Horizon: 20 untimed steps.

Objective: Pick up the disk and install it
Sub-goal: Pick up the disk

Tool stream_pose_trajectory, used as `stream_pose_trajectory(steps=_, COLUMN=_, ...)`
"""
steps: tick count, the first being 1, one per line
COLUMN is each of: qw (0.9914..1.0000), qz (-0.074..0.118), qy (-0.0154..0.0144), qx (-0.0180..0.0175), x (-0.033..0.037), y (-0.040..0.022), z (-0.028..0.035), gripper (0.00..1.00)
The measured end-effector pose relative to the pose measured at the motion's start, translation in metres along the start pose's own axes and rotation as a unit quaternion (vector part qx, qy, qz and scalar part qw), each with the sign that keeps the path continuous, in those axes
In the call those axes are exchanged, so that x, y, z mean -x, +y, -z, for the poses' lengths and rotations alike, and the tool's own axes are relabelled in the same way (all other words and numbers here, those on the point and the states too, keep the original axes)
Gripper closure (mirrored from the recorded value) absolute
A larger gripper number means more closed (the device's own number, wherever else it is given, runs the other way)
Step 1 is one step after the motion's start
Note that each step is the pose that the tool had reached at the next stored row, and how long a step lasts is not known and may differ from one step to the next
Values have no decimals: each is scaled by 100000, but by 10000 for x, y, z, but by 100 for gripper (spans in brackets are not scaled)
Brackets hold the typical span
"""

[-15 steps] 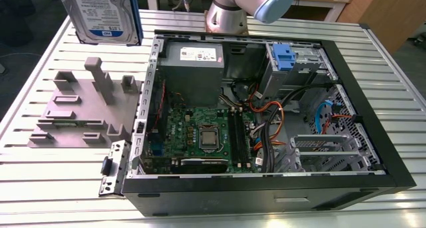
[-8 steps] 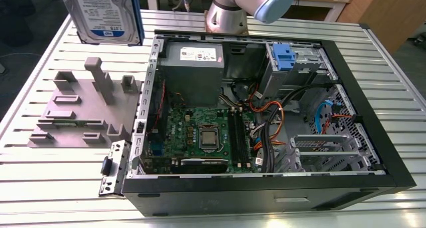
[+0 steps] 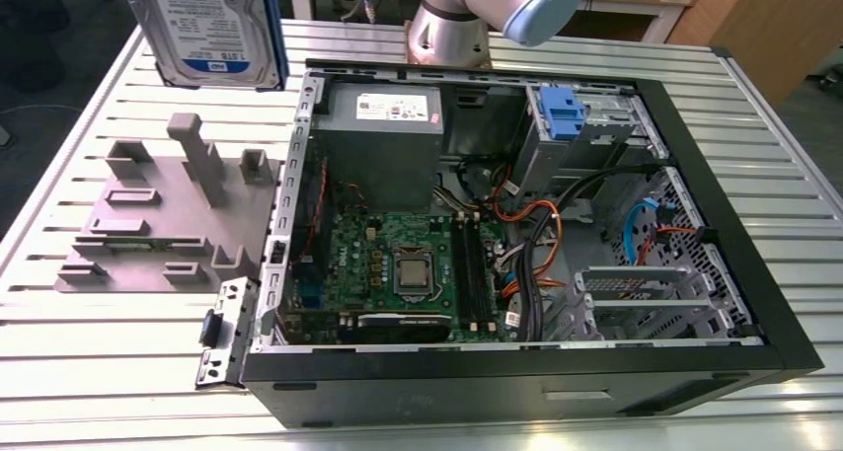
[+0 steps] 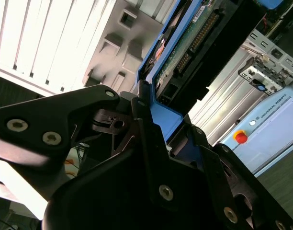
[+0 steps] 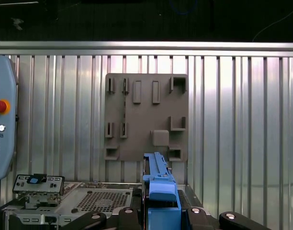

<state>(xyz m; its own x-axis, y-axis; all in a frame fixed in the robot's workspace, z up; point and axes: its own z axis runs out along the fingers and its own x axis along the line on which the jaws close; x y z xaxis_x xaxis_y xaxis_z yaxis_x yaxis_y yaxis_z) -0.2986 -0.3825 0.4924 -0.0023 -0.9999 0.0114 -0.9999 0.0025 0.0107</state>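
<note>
The hand (image 4: pixel 158 120) is pressed onto the disk (image 3: pixel 217 27), its black fingers (image 4: pixel 65 124) pinching one blue rail (image 5: pixel 158 184) from both sides, as both wrist views show. In the exterior view the disk sits at eleven o'clock, upright and lifted off the desk (image 3: pixel 79 362), with its white-and-blue label facing the camera. In the second wrist view its green circuit-board side and a row of connector pins show instead. The arm (image 3: pixel 461 22) stands at twelve o'clock, behind the open case (image 3: pixel 527 382), which lies on its side and takes up the centre and the three o'clock part of the desk. Inside the case, a grey box (image 3: pixel 382 145) with a white sticker is at eleven o'clock, a green board (image 3: pixel 395 263) is at seven o'clock, and a small blue clip (image 3: pixel 560 111) stands upright in the metal bay at one o'clock. A grey plate (image 3: pixel 158 224) with raised blocks lies flat on the desk at nine o'clock, just beside the case. In the first wrist view a pendant (image 5: pixel 0 124) with a red button lies on the ribbed desk, well apart from the plate.
</note>
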Motion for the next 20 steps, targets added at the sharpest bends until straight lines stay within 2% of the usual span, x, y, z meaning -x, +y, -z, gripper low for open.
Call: stream_pose_trajectory(steps=20, qw=100000, qz=1, qy=1, qx=1, x=0, y=-69, z=1, gripper=64)
